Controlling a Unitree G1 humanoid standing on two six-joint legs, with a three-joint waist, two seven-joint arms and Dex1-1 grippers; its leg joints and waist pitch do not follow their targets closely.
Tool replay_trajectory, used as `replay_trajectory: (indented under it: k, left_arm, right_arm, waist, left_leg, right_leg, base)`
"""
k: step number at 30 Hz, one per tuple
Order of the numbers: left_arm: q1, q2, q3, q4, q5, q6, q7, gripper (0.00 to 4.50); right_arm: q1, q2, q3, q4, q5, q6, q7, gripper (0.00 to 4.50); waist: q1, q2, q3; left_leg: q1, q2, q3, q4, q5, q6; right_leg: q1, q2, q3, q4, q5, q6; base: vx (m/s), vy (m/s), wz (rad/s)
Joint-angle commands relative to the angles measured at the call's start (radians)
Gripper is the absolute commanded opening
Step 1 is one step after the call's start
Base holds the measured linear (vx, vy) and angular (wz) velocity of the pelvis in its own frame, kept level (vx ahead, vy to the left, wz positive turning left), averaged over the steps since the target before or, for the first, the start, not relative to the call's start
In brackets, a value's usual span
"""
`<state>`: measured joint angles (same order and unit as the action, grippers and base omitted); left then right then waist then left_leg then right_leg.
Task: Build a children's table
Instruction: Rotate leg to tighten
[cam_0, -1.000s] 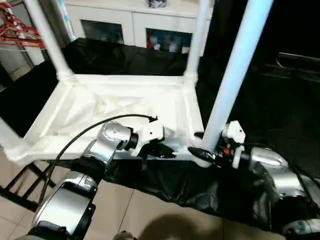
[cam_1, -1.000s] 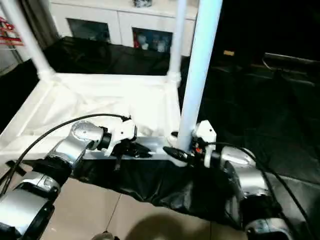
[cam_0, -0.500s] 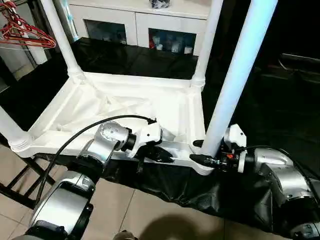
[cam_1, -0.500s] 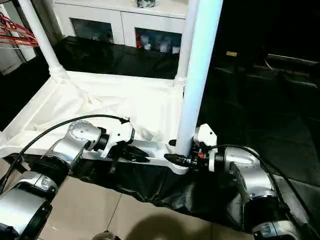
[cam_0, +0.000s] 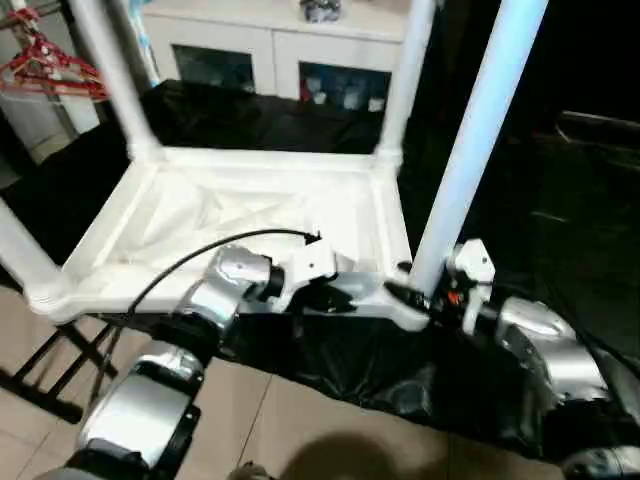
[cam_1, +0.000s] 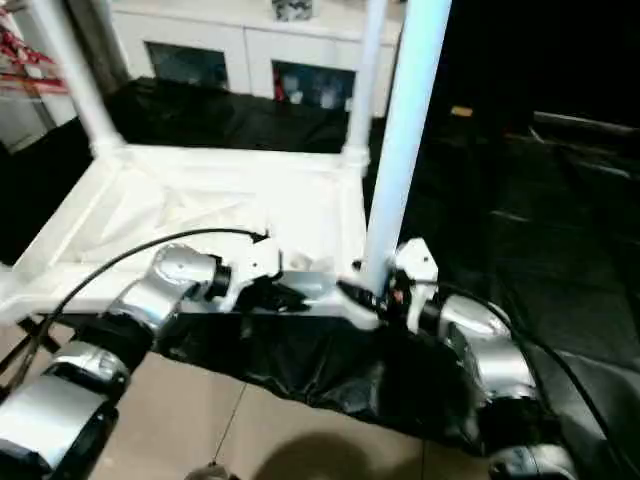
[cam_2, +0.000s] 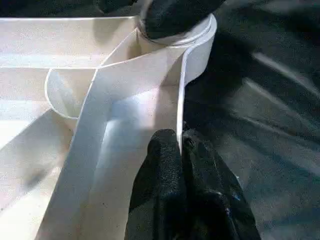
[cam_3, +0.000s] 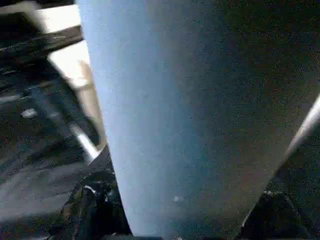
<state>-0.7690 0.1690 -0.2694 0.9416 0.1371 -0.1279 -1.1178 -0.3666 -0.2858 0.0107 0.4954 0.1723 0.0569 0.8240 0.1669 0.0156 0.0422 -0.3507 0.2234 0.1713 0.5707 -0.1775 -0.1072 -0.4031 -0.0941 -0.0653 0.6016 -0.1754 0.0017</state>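
The white children's table lies upside down on a black cloth, its ribbed top (cam_0: 240, 205) facing up. Its legs stand upright in the corner sockets: two at the far side (cam_0: 405, 70) (cam_0: 100, 70) and two at the near side (cam_0: 20, 250). My left gripper (cam_0: 345, 300) is shut on the thin wall of the top's near rim (cam_2: 150, 75), close to the near right corner. My right gripper (cam_0: 410, 293) is shut on the base of the near right leg (cam_0: 470, 150). That leg (cam_3: 175, 110) stands between its black fingers (cam_3: 95, 200).
A white cabinet with glass doors (cam_0: 270, 55) stands behind the table. Red hangers (cam_0: 50, 70) hang at the far left. The black cloth (cam_0: 540, 230) spreads to the right and drapes over the near edge. A black frame (cam_0: 40, 380) stands on the tiled floor at lower left.
The whole picture has shifted and tilted with the camera. Both grippers keep their places, the left on the rim and the right at the base of the near right leg.
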Motion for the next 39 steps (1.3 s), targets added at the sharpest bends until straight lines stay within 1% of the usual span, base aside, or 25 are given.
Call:
replay_trajectory:
  k: [1, 2, 3, 4, 5, 6, 8, 11, 12, 13, 15, 17, 19, 20, 21, 22, 24, 25, 27, 28, 29, 32, 34, 38, 39]
  left_arm:
    - [-0.067, -0.068, 0.033, -0.023, -0.021, 0.009, 0.122, 0.00]
    - [-0.067, -0.068, 0.033, -0.023, -0.021, 0.009, 0.122, 0.00]
    - [-0.073, -0.095, 0.032, -0.020, -0.008, 0.025, 0.179, 0.00]
    - [-0.074, -0.107, 0.032, -0.019, -0.002, 0.033, 0.205, 0.00]
    - [-0.077, -0.121, 0.031, -0.016, 0.004, 0.041, 0.239, 0.00]
    - [-0.078, -0.122, 0.031, -0.016, 0.005, 0.042, 0.244, 0.00]
    - [-0.080, -0.147, 0.029, -0.016, 0.015, 0.060, 0.305, 0.00]
    - [-0.077, -0.154, 0.027, -0.017, 0.018, 0.061, 0.316, 0.00]
    - [-0.072, -0.157, 0.020, -0.017, 0.020, 0.050, 0.312, 0.00]
    - [-0.072, -0.157, 0.020, -0.017, 0.020, 0.050, 0.312, 0.00]
    - [-0.067, -0.149, 0.015, -0.019, 0.020, 0.036, 0.292, 0.00]
    - [-0.061, -0.134, 0.007, -0.025, 0.019, 0.022, 0.258, 0.00]
    - [-0.051, -0.107, -0.002, -0.036, 0.015, 0.004, 0.209, 0.00]
    - [-0.048, -0.098, -0.005, -0.040, 0.014, -0.005, 0.193, 0.00]
    - [-0.045, -0.090, -0.006, -0.043, 0.010, -0.008, 0.173, 0.00]
    - [-0.044, -0.085, -0.006, -0.045, 0.007, -0.009, 0.161, 0.00]
    - [-0.037, -0.068, -0.011, -0.052, 0.001, -0.026, 0.125, 0.00]
    - [-0.037, -0.068, -0.011, -0.052, 0.001, -0.026, 0.125, 0.00]
    - [-0.034, -0.057, -0.014, -0.057, -0.003, -0.028, 0.098, 0.00]
    - [-0.031, -0.046, -0.018, -0.060, -0.006, -0.036, 0.073, 0.00]
    - [-0.029, -0.036, -0.019, -0.062, -0.009, -0.044, 0.051, 0.00]
    - [-0.021, -0.006, -0.017, -0.070, -0.027, -0.064, -0.027, 0.00]
    - [-0.017, 0.010, -0.014, -0.076, -0.038, -0.071, -0.068, 0.00]
    - [-0.014, 0.016, -0.013, -0.078, -0.048, -0.071, -0.092, 0.00]
    - [-0.009, 0.025, -0.013, -0.081, -0.055, -0.073, -0.116, 0.00]
  right_arm:
    - [-0.008, 0.084, 0.056, 0.073, -0.027, 0.044, -0.097, 1.97]
    - [-0.008, 0.084, 0.056, 0.073, -0.027, 0.044, -0.097, 1.96]
    - [-0.047, 0.136, 0.022, 0.141, -0.042, 0.044, -0.247, 1.96]
    - [-0.065, 0.158, 0.006, 0.171, -0.044, 0.045, -0.310, 1.96]
    - [-0.088, 0.183, -0.014, 0.207, -0.051, 0.047, -0.391, 1.96]
    - [-0.091, 0.186, -0.017, 0.211, -0.051, 0.048, -0.402, 1.96]
    - [-0.142, 0.230, -0.053, 0.284, -0.056, 0.042, -0.537, 1.96]
    - [-0.160, 0.242, -0.049, 0.303, -0.068, 0.035, -0.567, 1.96]
    - [-0.180, 0.260, -0.046, 0.321, -0.081, 0.016, -0.571, 1.96]
    - [-0.180, 0.260, -0.046, 0.321, -0.081, 0.016, -0.571, 2.31]
    - [-0.183, 0.266, -0.050, 0.315, -0.076, 0.004, -0.547, 2.66]
    - [-0.180, 0.262, -0.050, 0.303, -0.068, -0.003, -0.508, 2.74]
    - [-0.166, 0.238, -0.032, 0.273, -0.074, -0.006, -0.447, 2.99]
    - [-0.158, 0.226, -0.024, 0.258, -0.076, -0.004, -0.425, 3.09]
    - [-0.148, 0.209, -0.014, 0.238, -0.071, 0.001, -0.384, 3.09]
    - [-0.141, 0.199, -0.008, 0.225, -0.068, 0.004, -0.358, 3.09]
    - [-0.119, 0.165, 0.020, 0.190, -0.058, 0.002, -0.284, 3.09]
    - [-0.119, 0.165, 0.020, 0.190, -0.058, 0.002, -0.284, 3.09]
    - [-0.101, 0.140, 0.038, 0.161, -0.050, 0.003, -0.216, 3.09]
    - [-0.082, 0.114, 0.056, 0.132, -0.044, 0.000, -0.149, 3.09]
    - [-0.063, 0.088, 0.074, 0.102, -0.036, 0.000, -0.083, 3.09]
    - [-0.006, 0.010, 0.122, 0.010, -0.018, 0.010, 0.104, 3.09]
    - [0.020, -0.027, 0.139, -0.039, 0.003, 0.030, 0.197, 3.09]
    - [0.033, -0.045, 0.149, -0.065, 0.017, 0.032, 0.238, 3.09]
    - [0.047, -0.064, 0.163, -0.092, 0.028, 0.029, 0.283, 3.09]
  waist:
    - [-0.006, -0.012, -0.057]
    - [-0.009, -0.012, -0.057]
    - [-0.014, -0.010, -0.057]
    - [-0.024, -0.009, -0.058]
    - [-0.027, -0.010, -0.058]
    - [-0.030, -0.010, -0.059]
    - [-0.033, -0.008, -0.062]
    - [-0.038, -0.008, -0.064]
    - [-0.038, -0.008, -0.063]
    - [-0.041, -0.007, -0.063]
    - [-0.042, -0.007, -0.061]
    - [-0.044, -0.006, -0.060]
    - [-0.050, -0.008, -0.060]
    - [-0.050, -0.008, -0.061]
    - [-0.049, 0.001, -0.063]
    - [-0.050, -0.004, -0.065]
    - [-0.048, -0.004, -0.064]
    - [-0.047, -0.002, -0.065]
    - [-0.047, 0.001, -0.064]
    - [-0.045, 0.000, -0.064]
    - [-0.043, 0.003, -0.064]
    - [-0.031, 0.000, -0.063]
    - [-0.021, 0.000, -0.062]
    - [-0.017, 0.000, -0.060]
    - [-0.018, 0.001, -0.059]
  left_leg:
    - [0.000, -0.003, 0.004, -0.071, -0.253, 0.012]
    - [-0.001, -0.003, 0.004, -0.071, -0.248, 0.011]
    - [-0.002, -0.003, 0.004, -0.071, -0.240, 0.008]
    - [-0.005, -0.004, 0.003, -0.072, -0.233, 0.000]
    - [-0.005, -0.005, 0.002, -0.072, -0.232, -0.001]
    - [-0.004, -0.006, 0.005, -0.069, -0.221, 0.001]
    - [-0.006, -0.006, 0.005, -0.068, -0.200, 0.008]
    - [-0.005, -0.007, 0.006, -0.065, -0.187, 0.017]
    - [-0.006, -0.007, 0.006, -0.064, -0.184, 0.026]
    - [-0.008, -0.007, 0.006, -0.065, -0.188, 0.030]
    - [-0.006, -0.007, 0.006, -0.067, -0.210, 0.032]
    - [-0.003, -0.007, 0.007, -0.067, -0.227, 0.036]
    - [-0.009, -0.008, 0.006, -0.068, -0.229, 0.042]
    - [-0.008, -0.007, 0.005, -0.068, -0.222, 0.044]
    - [-0.007, -0.006, 0.005, -0.066, -0.206, 0.048]
    - [-0.007, -0.005, 0.006, -0.064, -0.191, 0.054]
    - [-0.008, -0.005, 0.006, -0.062, -0.174, 0.064]
    - [-0.007, -0.004, 0.007, -0.062, -0.175, 0.069]
    - [-0.006, -0.003, 0.008, -0.062, -0.189, 0.068]
    - [-0.005, -0.002, 0.008, -0.062, -0.193, 0.067]
    - [-0.004, -0.002, 0.009, -0.060, -0.196, 0.070]
    - [-0.005, 0.001, 0.010, -0.059, -0.203, 0.082]
    - [-0.002, 0.003, 0.011, -0.059, -0.218, 0.086]
    - [0.001, 0.005, 0.011, -0.063, -0.244, 0.065]
    - [-0.001, 0.004, 0.010, -0.065, -0.248, 0.058]
  right_leg:
    - [0.050, -0.046, 0.030, -0.085, -0.358, -0.147]
    - [0.048, -0.046, 0.031, -0.083, -0.348, -0.150]
    - [0.048, -0.046, 0.031, -0.082, -0.335, -0.154]
    - [0.049, -0.046, 0.030, -0.078, -0.320, -0.162]
    - [0.050, -0.045, 0.028, -0.080, -0.323, -0.160]
    - [0.049, -0.044, 0.030, -0.079, -0.302, -0.163]
    - [0.051, -0.043, 0.031, -0.074, -0.253, -0.174]
    - [0.053, -0.040, 0.030, -0.070, -0.193, -0.190]
    - [0.053, -0.039, 0.031, -0.068, -0.165, -0.196]
    - [0.055, -0.039, 0.030, -0.068, -0.164, -0.199]
    - [0.054, -0.041, 0.031, -0.071, -0.183, -0.199]
    - [0.053, -0.041, 0.032, -0.074, -0.204, -0.198]
    - [0.058, -0.041, 0.031, -0.074, -0.203, -0.195]
    - [0.058, -0.041, 0.031, -0.073, -0.194, -0.196]
    - [0.057, -0.041, 0.031, -0.070, -0.163, -0.204]
    - [0.060, -0.039, 0.031, -0.066, -0.120, -0.216]
    - [0.063, -0.038, 0.030, -0.061, -0.072, -0.235]
    - [0.061, -0.039, 0.030, -0.060, -0.063, -0.243]
    - [0.061, -0.038, 0.029, -0.062, -0.070, -0.249]
    - [0.063, -0.039, 0.030, -0.062, -0.074, -0.249]
    - [0.062, -0.037, 0.029, -0.062, -0.071, -0.250]
    - [0.065, -0.037, 0.030, -0.061, -0.060, -0.251]
    - [0.061, -0.038, 0.030, -0.062, -0.084, -0.254]
    - [0.056, -0.040, 0.031, -0.067, -0.143, -0.251]
    - [0.058, -0.041, 0.030, -0.068, -0.162, -0.246]
  base:
    - [0.000, 0.000, 0.00]
    - [0.000, 0.000, 0.00]
    - [0.000, 0.000, 0.00]
    - [0.000, 0.000, 0.00]
    - [0.000, 0.000, 0.00]
    - [0.000, 0.000, 0.00]
    - [0.000, 0.000, 0.00]
    - [0.000, 0.000, 0.00]
    - [0.000, 0.000, 0.00]
    - [0.000, 0.000, 0.00]
    - [0.000, 0.000, 0.00]
    - [0.000, 0.000, 0.00]
    - [0.000, 0.000, 0.00]
    - [0.000, 0.000, 0.00]
    - [0.000, 0.000, 0.00]
    - [0.000, 0.000, 0.00]
    - [0.000, 0.000, 0.00]
    - [0.000, 0.000, 0.00]
    - [0.000, 0.000, 0.00]
    - [0.000, 0.000, 0.00]
    - [0.000, 0.000, 0.00]
    - [0.000, 0.000, 0.00]
    - [0.000, 0.000, 0.00]
    - [0.000, 0.000, 0.00]
    - [0.000, 0.000, 0.00]
